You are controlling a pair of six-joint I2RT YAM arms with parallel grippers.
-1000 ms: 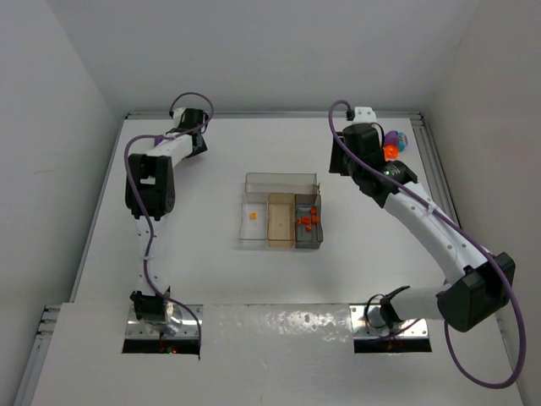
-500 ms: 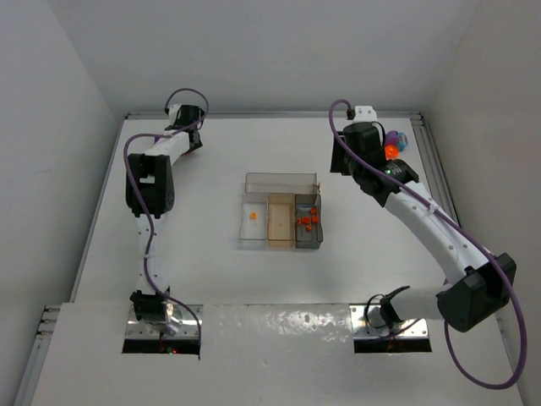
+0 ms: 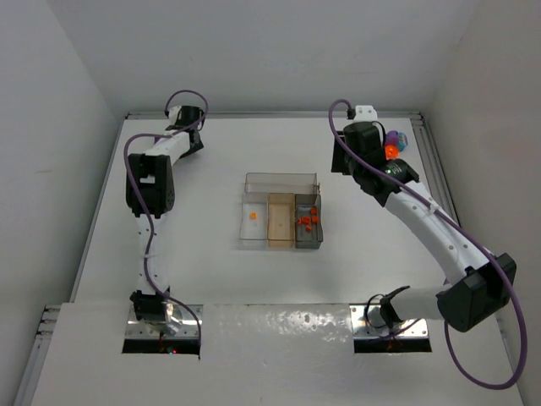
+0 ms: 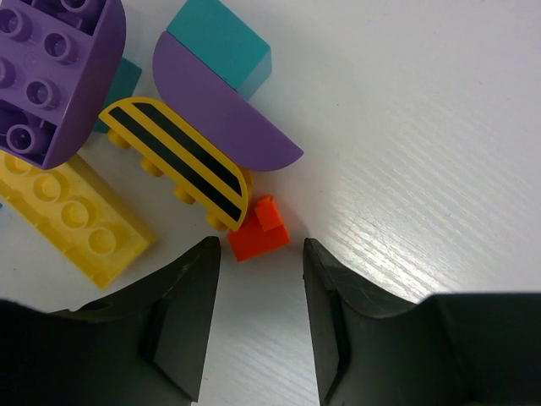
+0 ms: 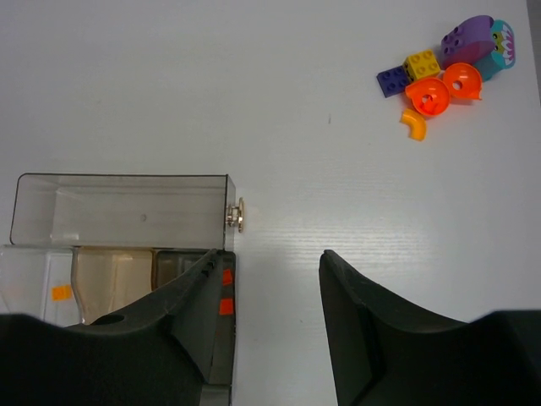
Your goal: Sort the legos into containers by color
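Observation:
In the left wrist view a small orange-red lego (image 4: 258, 228) lies on the table just ahead of my left gripper (image 4: 260, 254). That gripper is open, with nothing between its fingers. Beside the brick sit a yellow-and-black striped piece (image 4: 177, 161), a purple half-round (image 4: 220, 106), a teal block (image 4: 221, 42), a yellow brick (image 4: 68, 216) and a big purple brick (image 4: 51, 68). My right gripper (image 5: 270, 271) hangs open above the table next to the clear tray of containers (image 5: 118, 207). Orange bricks (image 5: 226, 277) lie in the tray's grey section.
A second heap of legos (image 5: 444, 72), purple, yellow, teal and round orange, lies at the far right of the table (image 3: 393, 145). One orange piece (image 3: 253, 216) sits in the clear narrow section. The walls (image 3: 76, 127) stand close behind the left arm.
My left gripper has moved slightly toward the far left corner and its jaws have narrowed. The right arm has not moved.

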